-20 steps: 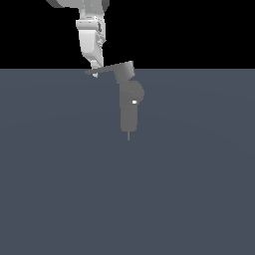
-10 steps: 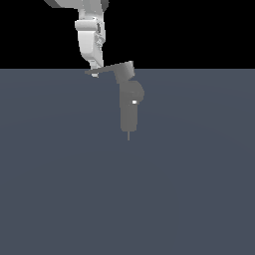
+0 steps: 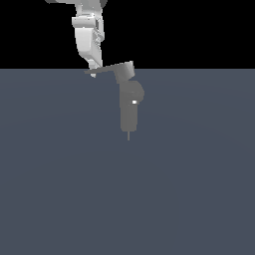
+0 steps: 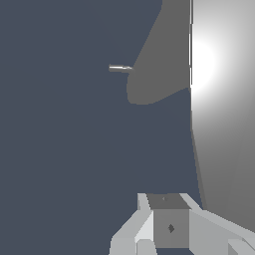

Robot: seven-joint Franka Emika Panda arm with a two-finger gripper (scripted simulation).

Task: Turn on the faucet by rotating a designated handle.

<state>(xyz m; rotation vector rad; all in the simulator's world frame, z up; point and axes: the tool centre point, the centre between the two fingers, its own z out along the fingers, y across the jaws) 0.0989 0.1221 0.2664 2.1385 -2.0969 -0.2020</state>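
The faucet (image 3: 129,107) is a small grey upright column with a side bulge, a white square mark and a thin pin (image 3: 129,135) at its lower end. From its blocky top cap the handle (image 3: 102,70), a long thin flat lever, reaches toward the exterior view's left. My white gripper (image 3: 93,68) comes down from above, its fingertips drawn to one point right at the handle near its outer tip, with nothing held. In the wrist view the handle (image 4: 221,99) is a broad bright surface close by, with the faucet column (image 4: 154,74) and pin (image 4: 119,68) beyond, and my fingers (image 4: 149,229) at the frame's edge.
A flat dark blue-grey floor (image 3: 127,199) stretches all around the faucet. Black background fills the space above the horizon behind the arm.
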